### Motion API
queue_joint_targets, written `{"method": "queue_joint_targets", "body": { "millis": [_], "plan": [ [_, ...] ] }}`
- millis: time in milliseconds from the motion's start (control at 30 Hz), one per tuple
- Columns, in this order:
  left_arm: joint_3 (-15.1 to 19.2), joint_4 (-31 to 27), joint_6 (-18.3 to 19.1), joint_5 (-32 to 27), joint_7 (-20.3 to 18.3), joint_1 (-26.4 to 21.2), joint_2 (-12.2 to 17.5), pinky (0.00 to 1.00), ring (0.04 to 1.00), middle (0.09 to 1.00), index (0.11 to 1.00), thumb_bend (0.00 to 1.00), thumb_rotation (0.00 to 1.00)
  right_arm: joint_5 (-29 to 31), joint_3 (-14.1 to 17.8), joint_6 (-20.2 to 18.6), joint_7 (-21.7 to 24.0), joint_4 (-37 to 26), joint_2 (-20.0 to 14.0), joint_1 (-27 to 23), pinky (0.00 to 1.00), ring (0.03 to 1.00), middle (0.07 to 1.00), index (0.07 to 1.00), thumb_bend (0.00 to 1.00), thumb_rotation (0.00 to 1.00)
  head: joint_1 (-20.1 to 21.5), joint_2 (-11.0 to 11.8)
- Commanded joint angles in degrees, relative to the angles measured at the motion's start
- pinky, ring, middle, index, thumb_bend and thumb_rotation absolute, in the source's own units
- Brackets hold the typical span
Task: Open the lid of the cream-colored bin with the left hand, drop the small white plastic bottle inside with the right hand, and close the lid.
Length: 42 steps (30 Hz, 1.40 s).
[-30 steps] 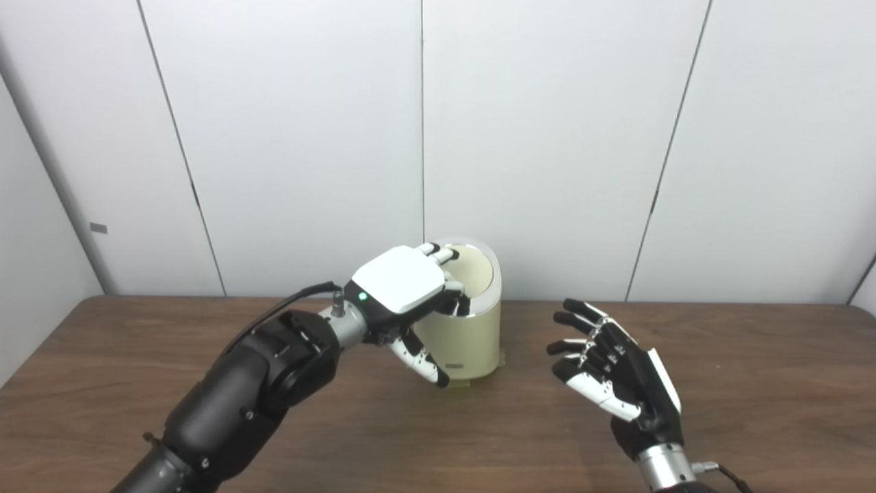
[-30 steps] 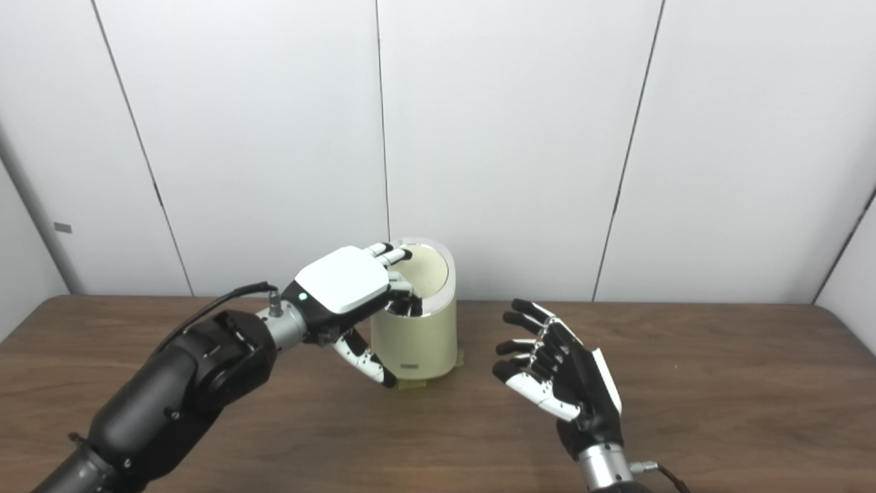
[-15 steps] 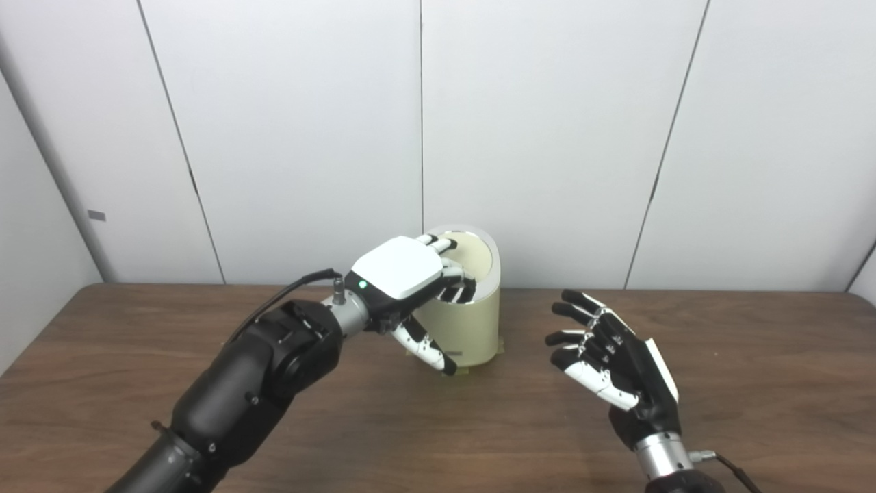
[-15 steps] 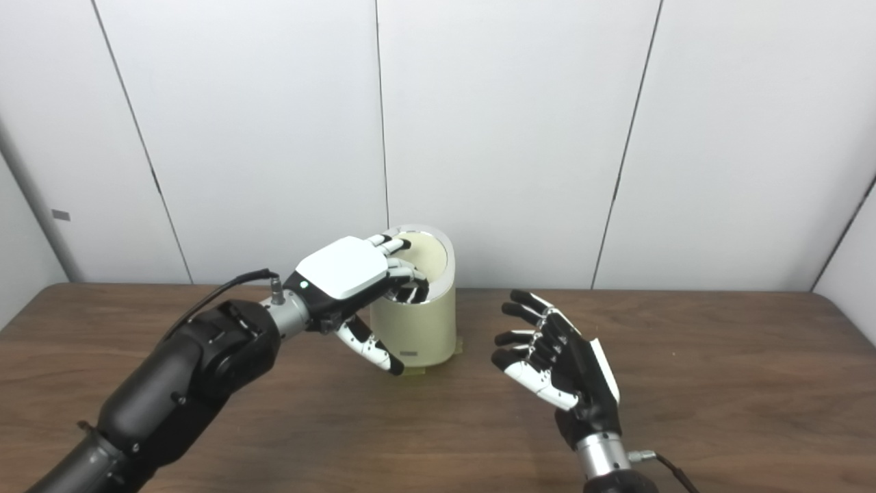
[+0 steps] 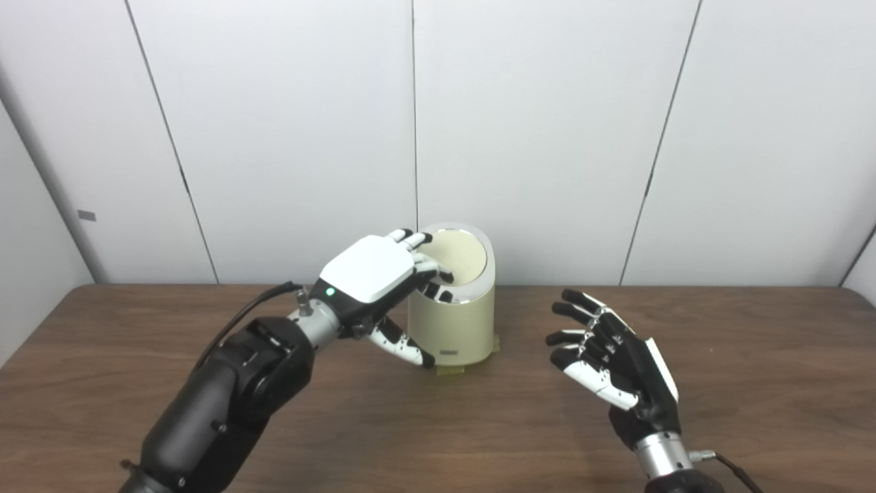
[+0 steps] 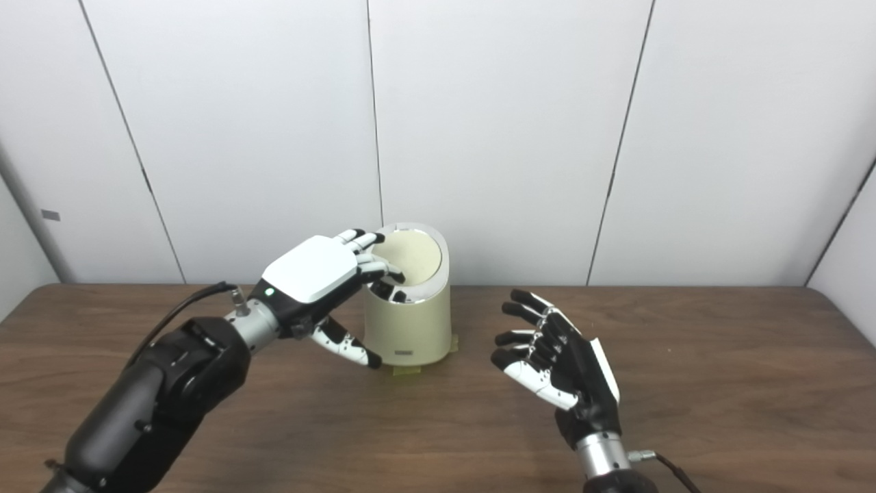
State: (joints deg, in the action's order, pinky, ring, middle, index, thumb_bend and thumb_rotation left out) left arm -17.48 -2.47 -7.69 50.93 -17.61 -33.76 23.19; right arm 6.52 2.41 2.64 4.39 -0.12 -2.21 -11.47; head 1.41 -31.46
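Cream bin [image 5: 453, 322] stands mid-bench, lid [image 5: 460, 255] looks shut or nearly. Left hand [image 5: 373, 270] moves away to the left, open fingers still over lid's edge, gripping nothing. Right hand [image 5: 616, 370] empty, fingers spread. Bottle not visible, prob. already inside.

We see bright, even light from above; soft shadows lie on the table [image 5: 753, 356], and both views are slightly soft.

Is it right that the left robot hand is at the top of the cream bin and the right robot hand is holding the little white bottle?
Not quite. The left robot hand is at the top of the cream bin, but the right robot hand holds nothing; the right eye view shows its fingers spread and empty.
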Motion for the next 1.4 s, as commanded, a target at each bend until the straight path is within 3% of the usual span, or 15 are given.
{"method": "queue_joint_targets", "body": {
  "millis": [0, 100, 200, 367, 433, 533, 633, 800, 933, 1033, 1133, 1233, 1367],
  "plan": [
    [2.09, -2.94, 0.16, 0.68, 4.20, -1.87, 0.39, 1.00, 0.968, 0.816, 0.822, 0.83, 0.38, 0.61, 0.12, 1.79, 0.25, -1.52, -0.13, -1.72, 0.45, 0.583, 0.756, 0.765, 0.64, 0.31, 0.01, -0.03],
    [4.15, -4.77, 0.60, 1.27, 7.32, 0.45, -0.38, 1.00, 0.967, 0.831, 0.833, 0.79, 0.40, 0.93, 0.22, 1.11, 0.21, -1.82, -0.08, -1.66, 0.45, 0.587, 0.754, 0.762, 0.66, 0.30, -0.11, 0.02],
    [6.23, -6.32, 1.13, 0.25, 9.81, 2.94, -1.30, 1.00, 0.975, 0.856, 0.849, 0.77, 0.36, 0.97, 0.34, 1.03, 0.09, -1.68, -0.09, -1.59, 0.45, 0.588, 0.753, 0.760, 0.67, 0.30, -0.18, -0.01],
    [11.09, -8.87, 3.19, -6.89, 11.05, 8.56, -3.96, 1.00, 0.980, 0.877, 0.872, 0.73, 0.34, 1.15, 0.49, 1.50, 0.49, -0.98, -0.55, -1.70, 0.45, 0.593, 0.759, 0.766, 0.67, 0.31, -0.49, -0.08],
    [12.82, -9.59, 4.24, -9.09, 11.58, 11.07, -5.39, 0.89, 0.957, 0.865, 0.859, 0.74, 0.33, 1.12, 0.51, 1.83, 0.50, -0.73, -0.68, -1.76, 0.45, 0.592, 0.755, 0.765, 0.67, 0.31, -0.64, 0.05],
    [14.53, -9.88, 5.58, -12.04, 11.80, 14.07, -6.85, 0.85, 0.929, 0.857, 0.850, 0.74, 0.31, 1.41, 0.63, 2.23, 0.64, -0.18, -0.88, -1.85, 0.45, 0.591, 0.752, 0.766, 0.68, 0.31, -0.71, 0.12],
    [16.90, -9.12, 6.40, -19.63, 11.87, 17.29, -8.93, 0.80, 0.905, 0.874, 0.853, 0.74, 0.28, 1.65, 0.64, 2.84, 0.95, -0.05, -1.11, -1.88, 0.45, 0.593, 0.752, 0.764, 0.68, 0.31, -0.91, 0.17],
    [21.22, -6.64, 8.01, -38.87, 10.10, 21.44, -14.20, 0.78, 0.838, 0.858, 0.844, 0.75, 0.28, 1.61, 0.85, 5.57, 1.50, 1.31, -1.68, -1.88, 0.45, 0.587, 0.752, 0.756, 0.68, 0.29, -0.90, 0.36],
    [23.00, -4.27, 7.26, -46.73, 10.93, 23.53, -16.99, 0.62, 0.749, 0.799, 0.824, 0.75, 0.33, 0.32, 0.87, 6.04, 0.88, 0.81, -1.95, -1.21, 0.45, 0.592, 0.759, 0.756, 0.71, 0.32, -1.00, 0.11],
    [24.07, -3.95, 8.32, -52.02, 10.59, 23.93, -18.27, 0.56, 0.699, 0.770, 0.817, 0.69, 0.29, -0.75, 1.09, 6.03, 0.07, 0.63, -1.94, -0.76, 0.45, 0.591, 0.756, 0.760, 0.74, 0.34, -1.29, 0.06],
    [24.79, -4.50, 10.02, -56.30, 10.16, 23.63, -18.81, 0.47, 0.629, 0.721, 0.794, 0.65, 0.20, -1.07, 1.23, 6.04, -0.34, 0.44, -1.81, -0.48, 0.45, 0.590, 0.757, 0.765, 0.71, 0.32, -1.36, -0.01],
    [24.81, -4.69, 10.80, -58.06, 10.54, 23.47, -18.82, 0.42, 0.586, 0.688, 0.772, 0.62, 0.14, -1.48, 1.51, 6.01, -1.16, 0.43, -1.51, -0.32, 0.45, 0.589, 0.757, 0.771, 0.71, 0.31, -1.33, 0.01],
    [24.43, -4.83, 10.72, -58.12, 10.67, 23.39, -18.34, 0.43, 0.590, 0.681, 0.756, 0.60, 0.12, -1.84, 1.71, 7.09, -1.87, 1.10, -1.35, -0.26, 0.47, 0.607, 0.760, 0.779, 0.69, 0.31, -1.21, 0.23]
  ]
}}
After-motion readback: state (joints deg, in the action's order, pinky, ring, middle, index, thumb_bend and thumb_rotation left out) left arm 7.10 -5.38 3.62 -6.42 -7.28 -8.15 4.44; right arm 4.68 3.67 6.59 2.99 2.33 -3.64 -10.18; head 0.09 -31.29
